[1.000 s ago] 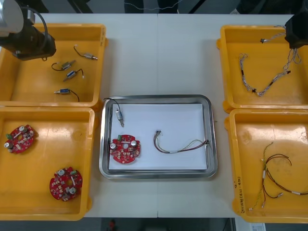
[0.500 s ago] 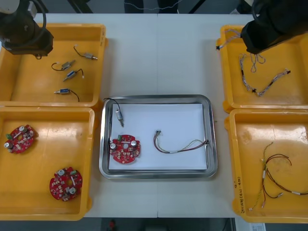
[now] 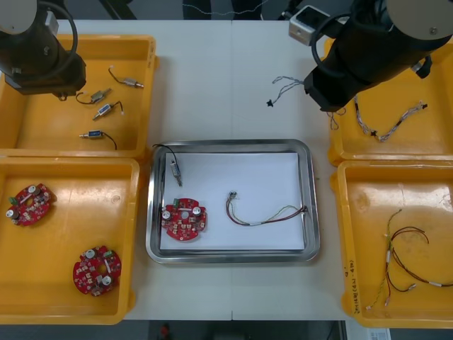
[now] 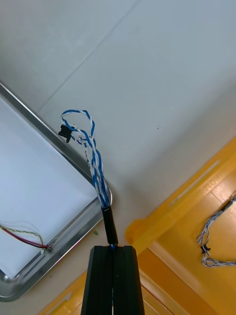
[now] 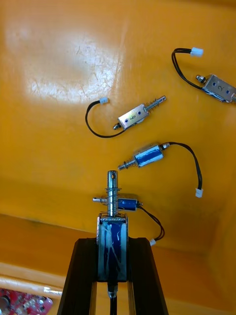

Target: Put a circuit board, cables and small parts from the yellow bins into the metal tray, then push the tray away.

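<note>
Far-left yellow bin (image 3: 28,134): four loose metal parts (image 3: 106,108) on its floor.
Left gripper (image 5: 112,246): above that bin, fingers clamped on a held metal part (image 5: 112,229).
Metal tray (image 3: 232,144): contains circuit board (image 3: 184,218), one leaded part (image 3: 174,170), red and yellow cable (image 3: 263,216).
Right gripper (image 4: 113,256): over the table (image 3: 226,85) beside the tray's far right corner, fingers pinched on the dangling blue and white cable (image 4: 93,157).
Handling: carry the cable inside the rim, lower until its loop rests, then release.
</note>
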### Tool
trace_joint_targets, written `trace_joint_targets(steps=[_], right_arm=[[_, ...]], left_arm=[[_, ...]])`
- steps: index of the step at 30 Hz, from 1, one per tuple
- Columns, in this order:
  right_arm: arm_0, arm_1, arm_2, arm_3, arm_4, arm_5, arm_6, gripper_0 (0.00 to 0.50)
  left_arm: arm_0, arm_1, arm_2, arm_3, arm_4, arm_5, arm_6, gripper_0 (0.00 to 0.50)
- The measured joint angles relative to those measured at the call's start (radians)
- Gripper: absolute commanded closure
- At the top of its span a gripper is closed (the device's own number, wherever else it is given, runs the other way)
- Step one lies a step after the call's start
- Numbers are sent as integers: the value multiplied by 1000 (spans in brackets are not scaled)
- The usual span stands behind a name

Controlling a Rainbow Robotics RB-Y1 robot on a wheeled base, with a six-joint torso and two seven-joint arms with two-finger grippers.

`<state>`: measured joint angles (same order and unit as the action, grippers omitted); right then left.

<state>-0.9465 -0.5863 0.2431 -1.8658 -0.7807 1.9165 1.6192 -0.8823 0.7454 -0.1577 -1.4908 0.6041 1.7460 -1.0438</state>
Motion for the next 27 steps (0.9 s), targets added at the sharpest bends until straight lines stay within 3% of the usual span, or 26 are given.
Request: trace_joint_targets(steps=[6, 13, 17, 27], right_arm=[[0, 57, 33, -1, 30, 0, 218, 500], [10, 98, 108, -20, 57, 0, 249, 500], [74, 98, 150, -75, 86, -4, 300, 500], [157, 98, 242, -94, 154, -111, 393, 500]], left_arm=[[37, 0, 0, -111, 15, 52, 52, 500], [63, 0, 0, -223, 60, 103, 52, 500], [69, 0, 1, -261, 89, 116, 52, 500], [72, 0, 3, -294, 153, 121, 57, 500]])
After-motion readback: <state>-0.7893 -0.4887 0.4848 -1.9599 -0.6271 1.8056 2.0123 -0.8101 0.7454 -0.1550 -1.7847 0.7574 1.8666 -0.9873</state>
